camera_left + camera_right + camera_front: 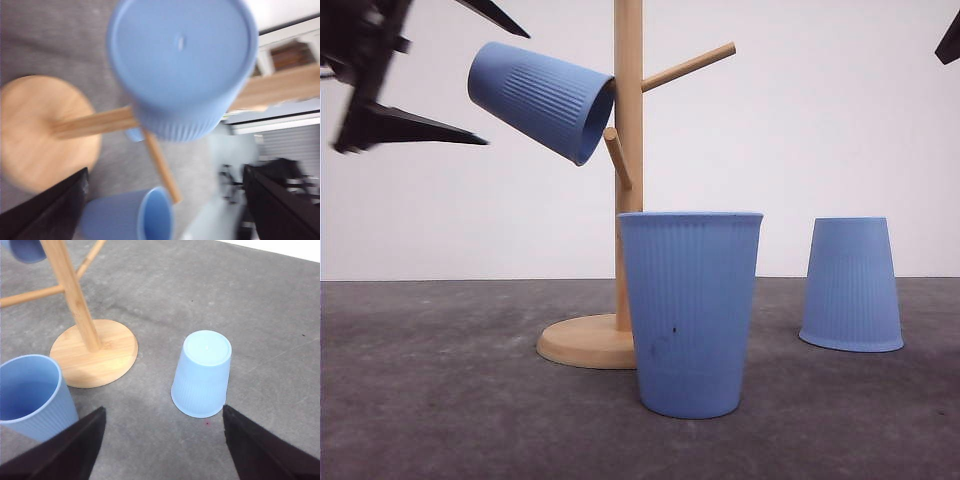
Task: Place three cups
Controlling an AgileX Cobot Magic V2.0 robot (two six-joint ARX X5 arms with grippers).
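Note:
One light-blue cup hangs tilted on the wooden stand, its mouth against the post. My left gripper is open, its fingers wide apart on either side of the cup's base and not touching it. In the left wrist view that cup is close in front of the left gripper. A second cup stands upright in front of the stand. A third cup sits upside down to the right. My right gripper hovers open above the upside-down cup.
The stand's round base rests on the dark grey table, just behind the upright cup. Bare pegs stick out to the right and low on the post. A white wall closes the back.

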